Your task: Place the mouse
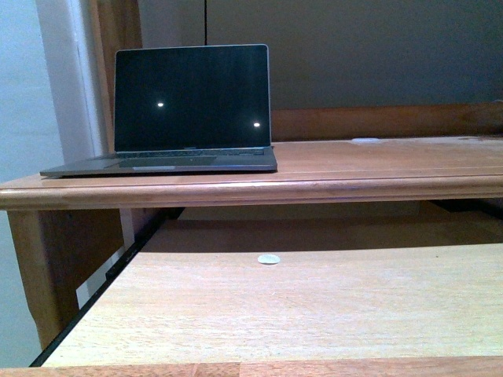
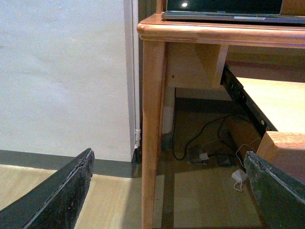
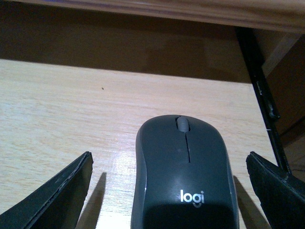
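The dark grey mouse (image 3: 185, 176) with a white "logi" mark lies flat on the pale wooden pull-out shelf (image 3: 62, 109). My right gripper (image 3: 169, 191) is open, its two black fingers (image 3: 52, 200) standing apart on either side of the mouse without touching it. My left gripper (image 2: 167, 191) is open and empty, beside the desk's leg (image 2: 153, 133), above the floor. The mouse and both grippers are out of the front view.
An open laptop (image 1: 189, 110) with a dark screen sits on the left of the upper desk top (image 1: 377, 169). A tiny white disc (image 1: 269, 258) lies on the pull-out shelf (image 1: 275, 306). Cables and a white adapter (image 2: 238, 176) lie on the floor under the desk.
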{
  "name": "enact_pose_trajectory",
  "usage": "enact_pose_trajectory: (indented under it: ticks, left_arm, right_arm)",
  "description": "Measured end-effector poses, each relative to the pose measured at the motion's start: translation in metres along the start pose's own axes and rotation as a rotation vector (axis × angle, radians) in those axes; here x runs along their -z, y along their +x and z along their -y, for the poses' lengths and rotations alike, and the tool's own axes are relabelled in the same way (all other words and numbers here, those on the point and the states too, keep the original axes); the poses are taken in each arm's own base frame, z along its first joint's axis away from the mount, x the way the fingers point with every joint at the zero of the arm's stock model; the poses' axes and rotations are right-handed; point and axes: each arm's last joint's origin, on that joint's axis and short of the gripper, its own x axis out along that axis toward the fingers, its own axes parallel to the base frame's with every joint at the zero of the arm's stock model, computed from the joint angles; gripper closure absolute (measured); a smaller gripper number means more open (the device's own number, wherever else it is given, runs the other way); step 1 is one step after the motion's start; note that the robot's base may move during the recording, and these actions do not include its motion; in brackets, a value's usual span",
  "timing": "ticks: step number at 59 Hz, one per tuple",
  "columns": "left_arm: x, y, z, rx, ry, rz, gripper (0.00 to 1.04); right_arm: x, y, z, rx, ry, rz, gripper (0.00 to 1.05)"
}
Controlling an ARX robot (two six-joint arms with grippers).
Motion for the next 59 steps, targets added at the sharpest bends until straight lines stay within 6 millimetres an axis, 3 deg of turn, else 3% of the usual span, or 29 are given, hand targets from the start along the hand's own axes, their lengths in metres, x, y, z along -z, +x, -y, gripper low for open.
enact_pose_trajectory:
  ticks: [30,46,59]
  left_arm:
    - [0.000,0.000,0.000,0.000,0.000,0.000,0.08]
    - [0.000,0.000,0.000,0.000,0.000,0.000,0.08]
    - [0.000,0.000,0.000,0.000,0.000,0.000,0.08]
  right_arm:
    - [-0.001,0.015,0.006,0.002,-0.022,-0.122,0.07]
    - [-0.002,0.016,0.008,-0.002,-0.018,-0.126,0.44]
    - [-0.018,0.008,0.015,0.025,0.013,-0.077,0.50]
